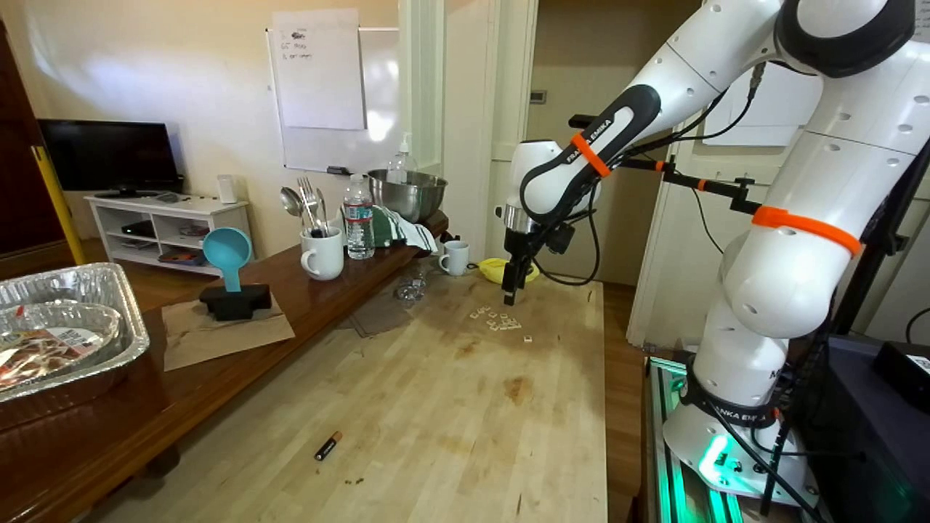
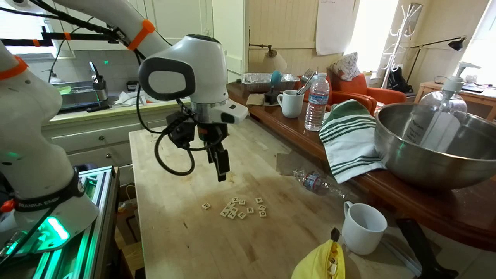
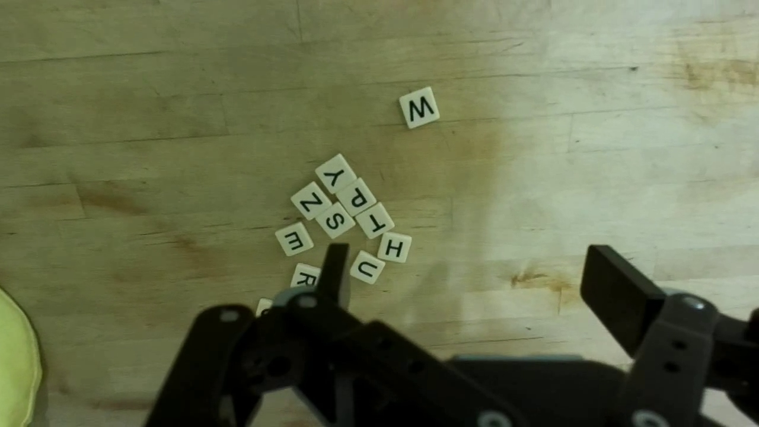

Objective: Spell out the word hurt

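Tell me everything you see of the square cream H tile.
The small square cream H tile, perhaps plastic, black letter up, lies flat, slightly askew in the wrist view, on the pale wooden tabletop. A matching T tile and U tile sit close beside it; whether edges touch is unclear. Nothing grips it.

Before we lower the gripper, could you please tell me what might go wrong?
The T tile lies close beside the P tile and H tile, so the open gripper might nudge those too. The gripper partly hides the R tile in the wrist view, so aiming at it could be off.
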Controlling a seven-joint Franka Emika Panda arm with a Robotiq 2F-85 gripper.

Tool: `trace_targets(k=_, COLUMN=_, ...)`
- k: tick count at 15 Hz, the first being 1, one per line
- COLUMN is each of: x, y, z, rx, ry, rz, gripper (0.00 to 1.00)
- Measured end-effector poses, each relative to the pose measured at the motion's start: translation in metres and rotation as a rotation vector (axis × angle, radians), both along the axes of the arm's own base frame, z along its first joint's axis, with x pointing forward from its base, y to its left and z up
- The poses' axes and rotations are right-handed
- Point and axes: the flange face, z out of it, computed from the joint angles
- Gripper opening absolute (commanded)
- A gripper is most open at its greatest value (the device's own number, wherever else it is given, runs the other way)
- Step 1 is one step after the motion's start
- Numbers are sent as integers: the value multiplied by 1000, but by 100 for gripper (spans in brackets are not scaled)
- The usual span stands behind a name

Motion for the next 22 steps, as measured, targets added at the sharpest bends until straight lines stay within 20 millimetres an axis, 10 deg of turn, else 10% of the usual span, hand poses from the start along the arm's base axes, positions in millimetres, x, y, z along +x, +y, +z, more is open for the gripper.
trace_targets(k=12, x=7, y=-13, z=-19, rx=-5, ry=-54, rz=86, gripper=100)
trace_targets(k=22, x=11, y=-26, z=-49, rx=19, ry=-100, rz=148, gripper=13)
